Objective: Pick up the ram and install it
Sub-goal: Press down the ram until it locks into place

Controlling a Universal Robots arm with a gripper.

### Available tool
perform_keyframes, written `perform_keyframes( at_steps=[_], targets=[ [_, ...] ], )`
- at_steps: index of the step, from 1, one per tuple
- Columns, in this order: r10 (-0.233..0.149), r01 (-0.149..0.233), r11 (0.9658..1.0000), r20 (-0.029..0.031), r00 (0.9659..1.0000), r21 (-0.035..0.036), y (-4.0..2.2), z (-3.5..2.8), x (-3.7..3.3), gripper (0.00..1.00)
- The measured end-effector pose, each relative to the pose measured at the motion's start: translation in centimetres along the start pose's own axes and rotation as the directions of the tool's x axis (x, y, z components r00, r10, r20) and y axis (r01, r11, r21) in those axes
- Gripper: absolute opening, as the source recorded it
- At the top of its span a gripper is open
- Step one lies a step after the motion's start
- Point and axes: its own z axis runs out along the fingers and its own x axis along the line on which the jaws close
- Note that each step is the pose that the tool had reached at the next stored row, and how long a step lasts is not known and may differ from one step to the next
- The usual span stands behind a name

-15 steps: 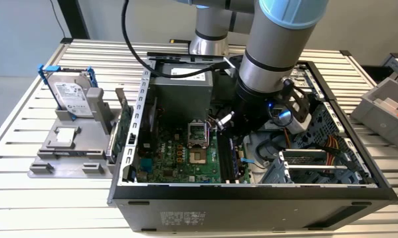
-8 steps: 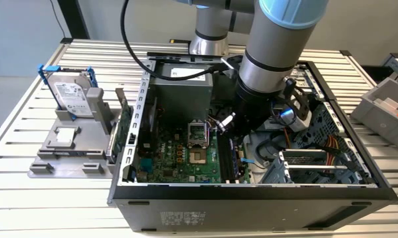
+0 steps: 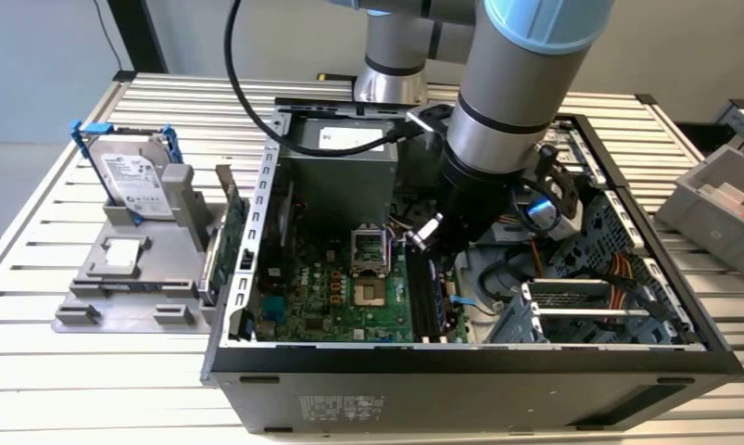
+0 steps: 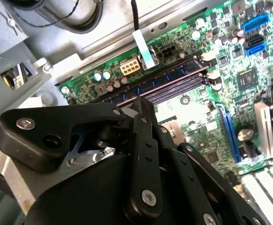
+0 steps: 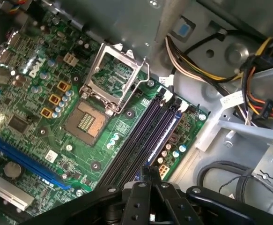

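Observation:
The ram (image 4: 164, 79) is a thin blue stick lying along the outermost of the dark memory slots on the green motherboard (image 5: 38, 136) inside the open computer case (image 3: 471, 357). It also appears as the blue strip (image 5: 168, 131) in the first wrist view and as a dark strip (image 3: 444, 298) in the exterior view. My gripper (image 3: 423, 243) hangs straight down into the case over one end of the ram. In both wrist views its black fingers (image 5: 143, 187) are drawn together, and the tips (image 4: 140, 102) meet the stick's end. The ram's part under the gripper is hidden.
An open CPU socket (image 5: 87, 121) lies beside the slots. Bundled cables (image 5: 262, 101) and a drive cage (image 3: 594, 306) crowd the case on the exterior view's right. Outside stand a hard drive in a blue frame (image 3: 137, 176), a green card (image 3: 232, 236) and a grey bin (image 3: 724, 204).

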Motion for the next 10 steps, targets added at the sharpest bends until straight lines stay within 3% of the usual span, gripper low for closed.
perform_keyframes(
  at_steps=[6, 10],
  targets=[
    [-0.089, 0.089, 0.9960, -0.0009, 0.9960, 0.0007, 0.00, -0.01, 0.00, 0.00],
    [-0.152, 0.152, 0.9884, -0.0010, 0.9884, 0.0015, 0.00, 0.00, 0.00, 0.00]
  ],
)
